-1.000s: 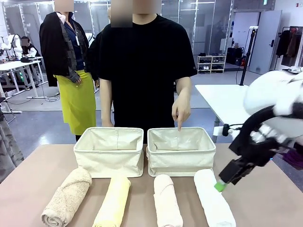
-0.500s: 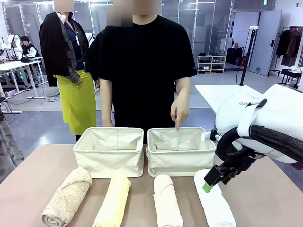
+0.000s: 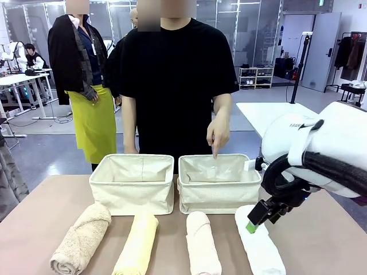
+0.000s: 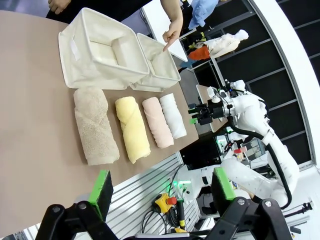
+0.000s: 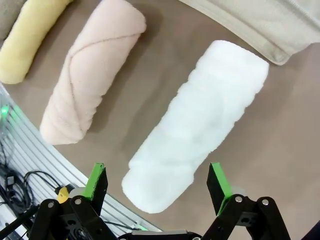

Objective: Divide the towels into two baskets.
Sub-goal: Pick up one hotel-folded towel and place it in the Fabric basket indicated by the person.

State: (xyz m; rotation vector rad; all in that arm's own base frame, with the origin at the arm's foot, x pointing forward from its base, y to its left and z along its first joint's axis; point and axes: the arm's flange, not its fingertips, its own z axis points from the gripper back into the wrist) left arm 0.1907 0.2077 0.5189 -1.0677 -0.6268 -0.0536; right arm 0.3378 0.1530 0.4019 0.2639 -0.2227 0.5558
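Nearest the robot, four rolled towels lie side by side in a row on the brown worktop [image 3: 327, 246], all outside the baskets. From the robot's left they are the shaggy tan towel [image 3: 80, 238], the pale yellow towel [image 3: 136, 245], the pinkish cream towel [image 3: 202, 245] and the white towel [image 3: 262, 252].

The right gripper [image 5: 156, 181] hangs over the white towel with its green-padded fingers spread wide. In the right wrist view the fingers stand on either side of one end of the roll. The pads do not yet touch the terry. The left gripper [image 4: 162, 189] is held high, beyond the worktop's near edge. Its fingers are also wide apart and hold nothing.

Just behind the towel row stand two cream canvas baskets, side by side and nearly touching. The left basket [image 3: 132, 197] sits behind the tan and yellow towels, and the right basket [image 3: 219, 197] sits behind the pink and white ones. The inside of each shows its cream lining.

Beyond them a person in a black shirt stands at the far edge. The person's hand [image 3: 218, 134] hangs over the right basket, with the index finger pointing down into it.
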